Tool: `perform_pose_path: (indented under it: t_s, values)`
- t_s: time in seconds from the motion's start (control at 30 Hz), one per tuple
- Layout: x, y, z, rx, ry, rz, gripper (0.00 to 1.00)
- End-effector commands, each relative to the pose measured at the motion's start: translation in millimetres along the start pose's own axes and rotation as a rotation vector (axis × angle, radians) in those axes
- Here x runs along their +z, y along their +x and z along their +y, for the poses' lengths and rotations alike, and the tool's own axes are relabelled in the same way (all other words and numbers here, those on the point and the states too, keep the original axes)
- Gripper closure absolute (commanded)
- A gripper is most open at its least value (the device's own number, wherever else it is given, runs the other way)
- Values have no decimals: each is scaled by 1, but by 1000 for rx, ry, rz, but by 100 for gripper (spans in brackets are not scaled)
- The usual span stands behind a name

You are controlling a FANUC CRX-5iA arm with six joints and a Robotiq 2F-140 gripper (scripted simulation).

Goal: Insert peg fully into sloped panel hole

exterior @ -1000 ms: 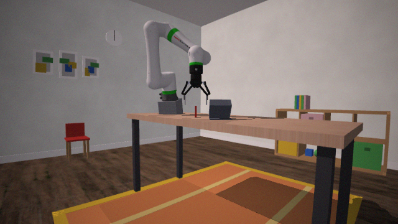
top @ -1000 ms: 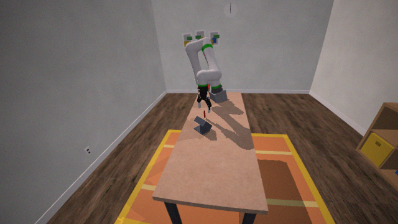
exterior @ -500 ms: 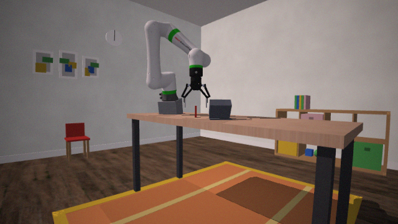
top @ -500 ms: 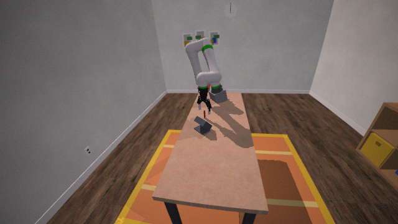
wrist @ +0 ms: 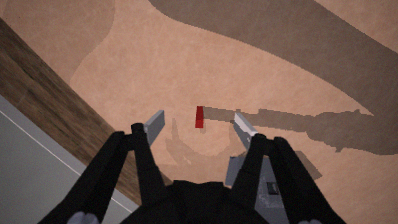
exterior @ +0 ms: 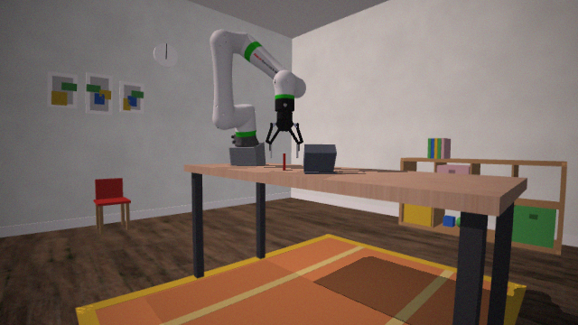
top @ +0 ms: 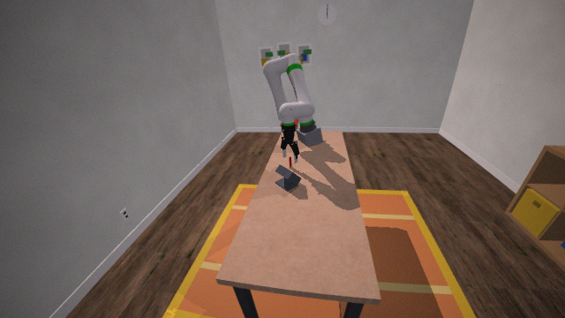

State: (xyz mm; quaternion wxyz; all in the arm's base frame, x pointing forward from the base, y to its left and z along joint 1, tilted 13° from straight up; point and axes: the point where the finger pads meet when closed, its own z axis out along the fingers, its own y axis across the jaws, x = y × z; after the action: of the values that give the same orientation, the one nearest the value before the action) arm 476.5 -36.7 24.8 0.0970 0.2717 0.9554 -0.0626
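One red peg is standing upright on the wooden table, toward the far end where the arm's grey base block is sitting, and closer to the left long edge than the right as the top view shows it. Hanging straight down above it is the black gripper, its two fingers spread wide, one on each side of the peg and neither touching it; in the wrist view the peg is showing in the gap between the grey fingertips, nearer the middle than either pad, and nothing is being held. In the exterior view the fingertips are reaching roughly level with the peg's top, well above the tabletop. Just beside the peg, a little farther from the arm's base, the dark grey sloped panel is resting on the table, apart from both peg and gripper. Its hole is peeking out behind the right finger in the wrist view.
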Motion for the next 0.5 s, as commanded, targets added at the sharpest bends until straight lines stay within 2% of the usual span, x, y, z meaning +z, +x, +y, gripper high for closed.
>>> perform_pose_path:
  t_s: [0.0,0.47]
  values:
    - [0,0,0,0,0,0,21]
    - [0,0,0,0,0,0,45]
